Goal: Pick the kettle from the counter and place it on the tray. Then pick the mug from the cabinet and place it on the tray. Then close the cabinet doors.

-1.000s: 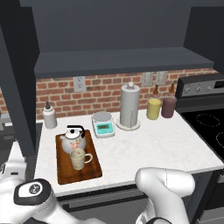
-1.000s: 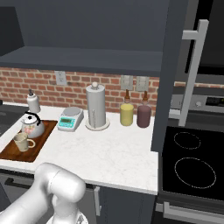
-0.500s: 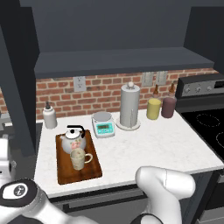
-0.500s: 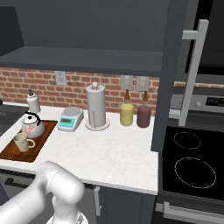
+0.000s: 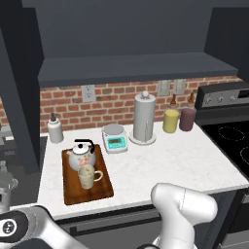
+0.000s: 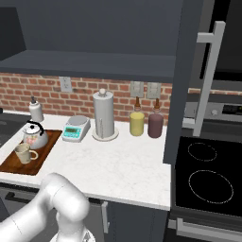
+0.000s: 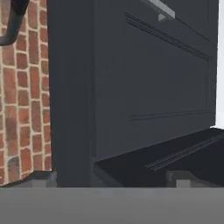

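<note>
Kettle (image 5: 80, 155) and mug (image 5: 88, 176) both sit on the tray (image 5: 100, 187) near the counter's (image 5: 165, 165) left edge, so with fingers released, only the open cabinet doors (image 6: 182, 71) remain.

No lettering, brand or number can be read anywhere; the small display on the white kitchen scale (image 5: 115, 139) near the counter's (image 5: 160, 165) back edge is too blurred to make out.
</note>
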